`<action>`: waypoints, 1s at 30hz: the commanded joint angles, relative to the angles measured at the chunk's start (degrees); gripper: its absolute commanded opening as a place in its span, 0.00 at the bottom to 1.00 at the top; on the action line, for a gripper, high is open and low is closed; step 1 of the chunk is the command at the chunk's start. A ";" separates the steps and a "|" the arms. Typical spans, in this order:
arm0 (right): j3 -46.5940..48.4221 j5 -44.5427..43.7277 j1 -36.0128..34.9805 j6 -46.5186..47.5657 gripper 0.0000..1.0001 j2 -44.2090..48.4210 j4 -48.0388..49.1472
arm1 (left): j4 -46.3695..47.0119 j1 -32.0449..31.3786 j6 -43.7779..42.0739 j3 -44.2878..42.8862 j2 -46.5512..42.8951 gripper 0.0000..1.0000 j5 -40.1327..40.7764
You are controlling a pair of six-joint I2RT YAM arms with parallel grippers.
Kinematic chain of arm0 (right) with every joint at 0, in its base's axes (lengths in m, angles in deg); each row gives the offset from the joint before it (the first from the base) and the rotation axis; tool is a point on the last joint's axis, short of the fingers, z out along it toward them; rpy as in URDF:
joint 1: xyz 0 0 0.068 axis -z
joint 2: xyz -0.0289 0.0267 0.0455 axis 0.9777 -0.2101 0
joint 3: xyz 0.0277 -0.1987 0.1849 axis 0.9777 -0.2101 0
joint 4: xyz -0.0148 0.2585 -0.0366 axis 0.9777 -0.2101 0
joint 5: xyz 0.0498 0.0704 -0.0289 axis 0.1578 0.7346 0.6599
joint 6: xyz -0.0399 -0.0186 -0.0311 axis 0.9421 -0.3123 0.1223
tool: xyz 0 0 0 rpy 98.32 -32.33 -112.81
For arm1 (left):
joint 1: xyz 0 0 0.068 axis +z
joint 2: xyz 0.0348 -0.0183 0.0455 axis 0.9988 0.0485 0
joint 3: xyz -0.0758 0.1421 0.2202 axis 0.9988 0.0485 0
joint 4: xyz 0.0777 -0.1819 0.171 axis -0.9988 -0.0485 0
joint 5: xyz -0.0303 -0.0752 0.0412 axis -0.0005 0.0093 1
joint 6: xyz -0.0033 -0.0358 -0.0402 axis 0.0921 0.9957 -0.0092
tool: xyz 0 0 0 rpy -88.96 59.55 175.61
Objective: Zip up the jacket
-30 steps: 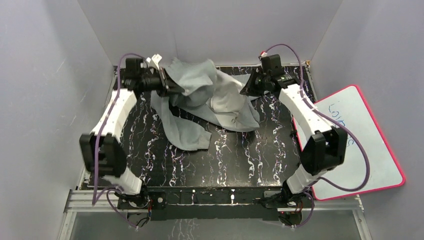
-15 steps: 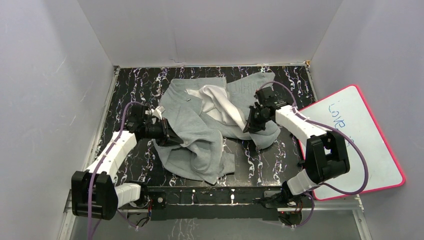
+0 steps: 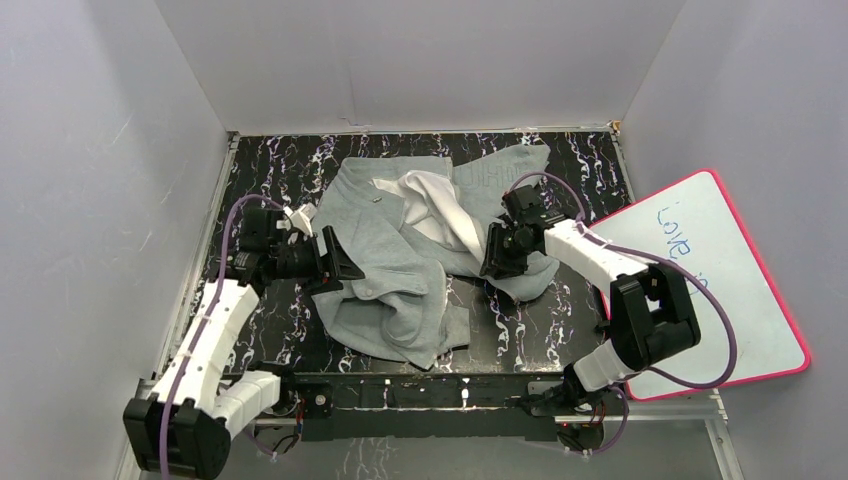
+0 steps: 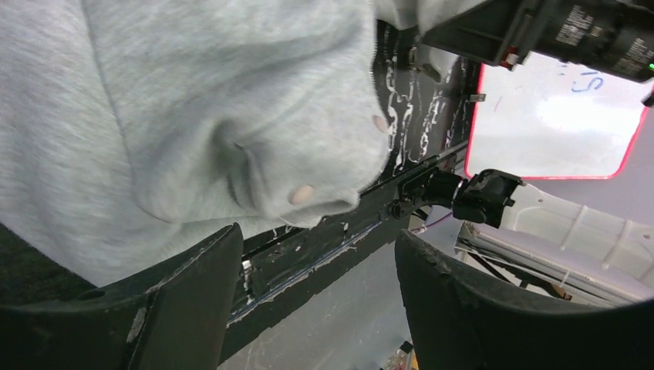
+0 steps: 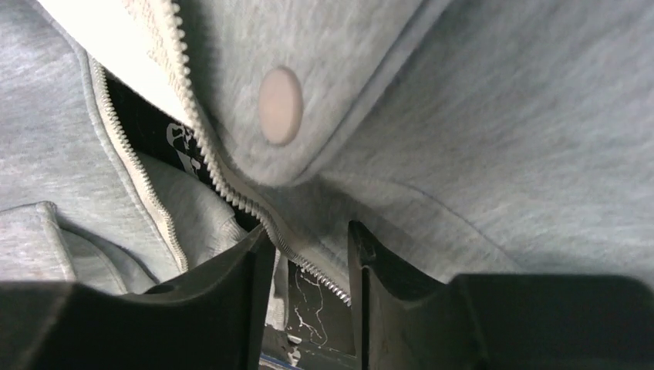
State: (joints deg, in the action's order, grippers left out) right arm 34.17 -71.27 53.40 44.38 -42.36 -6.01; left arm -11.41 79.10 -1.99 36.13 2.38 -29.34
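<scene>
Left gripper (image 3: 333,262) is over the left edge of the jacket (image 3: 390,255), jaws spread wide with nothing between them. Its wrist view shows only the near rim of the counter (image 3: 520,320) through the gap, with a fold of grey fleece bulging just beyond the fingertips. Two pale round snaps (image 4: 301,194) sit on that fold. Whether the fingers touch the fabric I cannot tell.

Right gripper (image 3: 492,262) is on the jacket's right side, pointing down into the cloth. Its jaws stand a little apart, not clamped. A line of white zipper teeth (image 5: 224,185) runs down the front edge and passes into the narrow gap between them (a sliver of the black marbled counter shows behind). Just above the fingertips a flap of fleece carries one pale button (image 5: 280,105). A second zipper row (image 5: 131,154) lies to the left along another edge, separated from the first by a dark opening.

The jacket lies crumpled in the middle of the counter, unzipped, its front edges apart so the white lining (image 3: 435,205) shows near the centre. One sleeve (image 3: 500,170) reaches toward the far right corner with faint lettering on it. A bunched grey fold lies toward the near edge between the two arms. A whiteboard (image 3: 720,270) with a red rim and blue writing sits off the counter's right side, well apart from the jacket.
</scene>
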 commanded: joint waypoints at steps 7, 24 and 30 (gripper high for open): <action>2.21 -5.03 -0.93 1.67 0.65 9.22 -5.31 | -4.86 -12.61 12.15 -2.33 -11.47 0.75 7.11; 0.08 -8.43 -0.92 1.77 0.72 17.20 -9.80 | -4.84 -56.66 26.74 -13.58 17.34 0.80 43.14; -1.52 -8.45 -0.93 1.51 0.72 18.19 -9.29 | -3.72 -63.02 30.01 -20.60 29.03 0.81 50.41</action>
State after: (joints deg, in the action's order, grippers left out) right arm 33.73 -79.05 52.66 45.96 -26.12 -15.45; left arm -14.12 18.97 24.57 20.18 28.04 12.08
